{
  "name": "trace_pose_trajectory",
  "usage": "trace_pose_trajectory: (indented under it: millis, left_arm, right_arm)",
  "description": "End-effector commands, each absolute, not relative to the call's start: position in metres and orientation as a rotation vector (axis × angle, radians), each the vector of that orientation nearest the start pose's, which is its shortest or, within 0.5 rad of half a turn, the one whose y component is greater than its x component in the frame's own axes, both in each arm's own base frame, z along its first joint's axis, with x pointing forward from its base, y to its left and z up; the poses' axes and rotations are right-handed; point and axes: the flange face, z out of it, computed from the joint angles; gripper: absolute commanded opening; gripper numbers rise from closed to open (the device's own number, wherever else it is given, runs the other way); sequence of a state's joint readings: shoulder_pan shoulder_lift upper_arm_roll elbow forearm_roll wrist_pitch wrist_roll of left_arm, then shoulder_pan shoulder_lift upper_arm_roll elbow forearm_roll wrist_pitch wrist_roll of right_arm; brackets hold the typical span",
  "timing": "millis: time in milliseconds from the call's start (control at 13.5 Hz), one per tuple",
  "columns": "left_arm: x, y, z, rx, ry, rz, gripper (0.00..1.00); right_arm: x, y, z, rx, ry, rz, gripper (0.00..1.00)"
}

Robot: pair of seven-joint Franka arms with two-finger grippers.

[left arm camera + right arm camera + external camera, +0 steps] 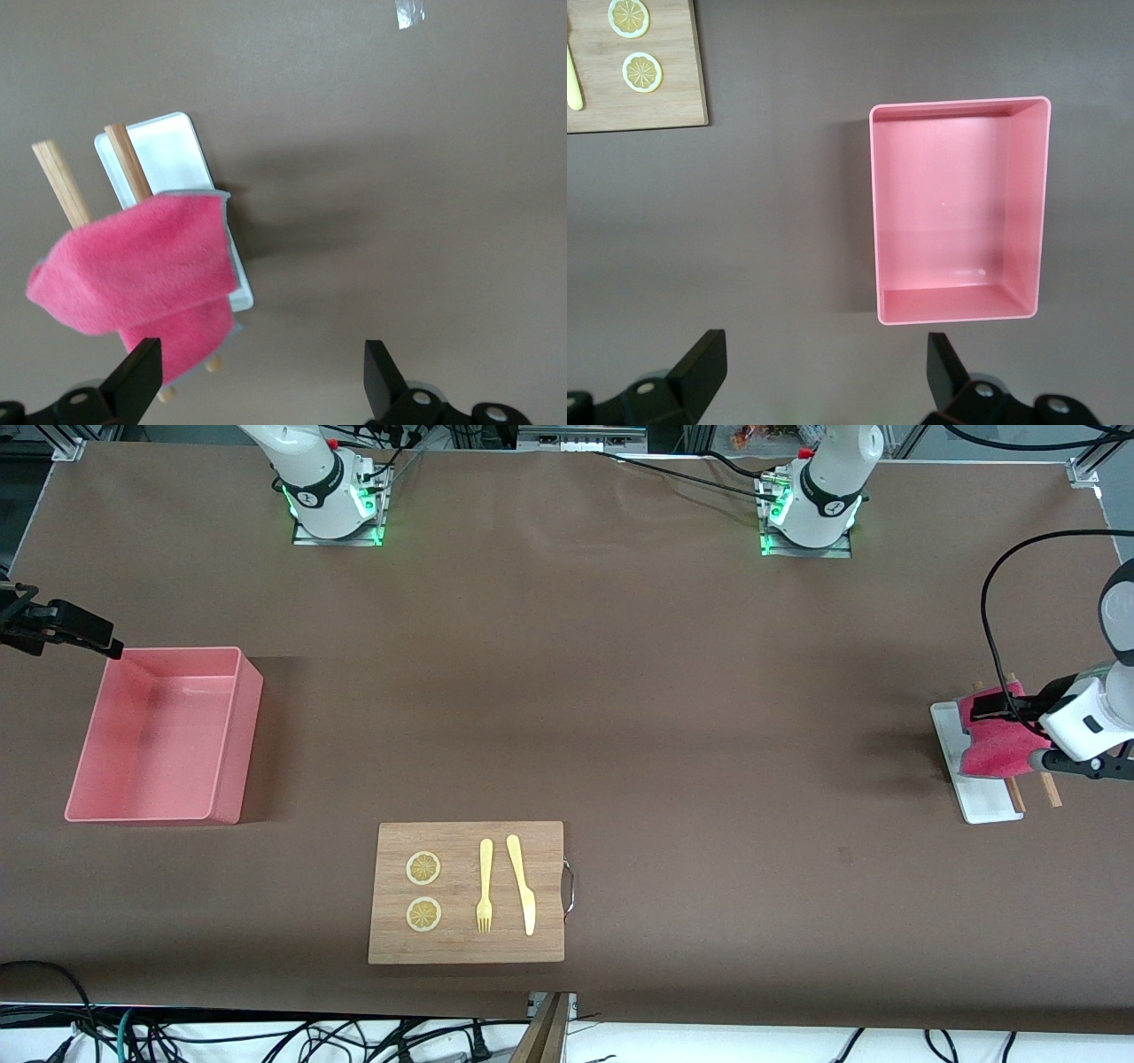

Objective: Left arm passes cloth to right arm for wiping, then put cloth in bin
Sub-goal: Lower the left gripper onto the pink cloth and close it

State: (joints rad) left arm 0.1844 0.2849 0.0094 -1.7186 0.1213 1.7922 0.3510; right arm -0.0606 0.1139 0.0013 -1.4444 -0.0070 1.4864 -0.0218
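Note:
The magenta cloth (990, 751) lies draped over two wooden sticks (1050, 788) on a small white tray (983, 802) at the left arm's end of the table. My left gripper (997, 710) hangs open just over the cloth. In the left wrist view the cloth (142, 270) lies by one finger (137, 381) of the left gripper (261, 381), whose jaws stand wide apart and empty. The salmon-pink bin (159, 735) stands empty at the right arm's end. My right gripper (97, 638) hovers open beside the bin's corner; it also shows in the right wrist view (824, 372), with the bin (957, 212) ahead of it.
A wooden board (465, 943) with a metal handle lies near the front camera, mid-table. It carries two lemon slices (423, 868), a yellow fork (485, 886) and a yellow knife (523, 886). The board's corner shows in the right wrist view (664, 97). The tray (173, 155) shows under the cloth.

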Motion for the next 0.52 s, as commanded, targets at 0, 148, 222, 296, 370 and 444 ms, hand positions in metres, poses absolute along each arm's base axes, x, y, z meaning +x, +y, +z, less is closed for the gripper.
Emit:
trace_pose_trajectory:
  millis: [0, 148, 222, 296, 370, 444]
  left_arm:
    - [0.615, 0.137, 0.392, -2.926, 0.683, 0.379, 1.00]
    - [0.619, 0.154, 0.373, -2.883, 0.872, 0.375, 1.00]
    - [0.621, 0.162, 0.363, -2.837, 0.989, 0.381, 1.00]
    - [0.620, 0.173, 0.355, -2.796, 1.098, 0.406, 1.00]
    - [0.620, 0.178, 0.343, -2.773, 1.178, 0.414, 1.00]
    - [0.618, 0.179, 0.335, -2.754, 1.240, 0.423, 1.00]
  right_arm:
    - [0.583, -0.034, 0.615, -3.136, 0.034, 0.103, 1.00]
    - [0.583, -0.035, 0.615, -3.136, 0.034, 0.101, 1.00]
    - [0.583, -0.035, 0.615, -3.136, 0.036, 0.099, 1.00]
    - [0.583, -0.034, 0.615, -3.136, 0.034, 0.101, 1.00]
    - [0.583, -0.032, 0.615, -3.136, 0.029, 0.101, 1.00]
    - [0.583, -0.032, 0.615, -3.136, 0.027, 0.101, 1.00]
